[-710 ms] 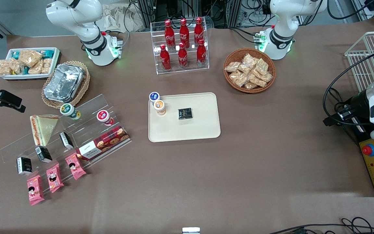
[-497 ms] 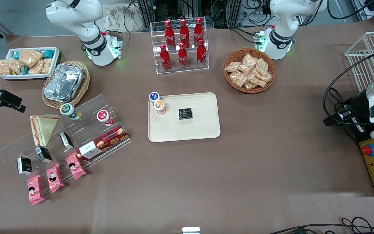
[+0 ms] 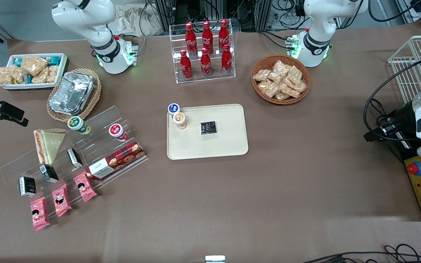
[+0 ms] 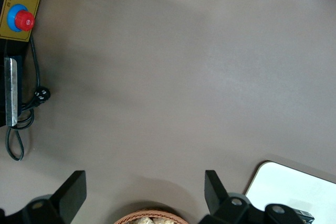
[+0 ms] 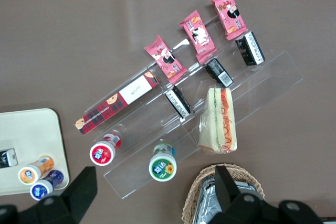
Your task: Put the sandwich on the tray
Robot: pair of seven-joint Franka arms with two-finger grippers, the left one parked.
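Sandwich in its clear wrap is lying on the upper step of a clear acrylic stand, toward the working arm's end of the table, with its orange-red and green filling edge facing away from the tray. In the right wrist view the sandwich is showing as a pale wedge with its striped edge turned up, just beside a wicker basket that is holding a foil container. A green-lidded cup is standing right next to the sandwich on the same step, and a red-lidded cup is sitting on the next step down. Lower steps are carrying small black boxes, a long red plaid biscuit box and three pink snack packets.

The tray is lying flat near the middle of the table, well apart from the sandwich, and is bearing a black packet and an orange-lidded cup; a blue-lidded cup is standing at its corner.

The gripper is hovering high above the stand and touching nothing, its two dark fingers spread wide with nothing between them. In the front view it is hanging at the table's edge, farther from the camera than the sandwich.
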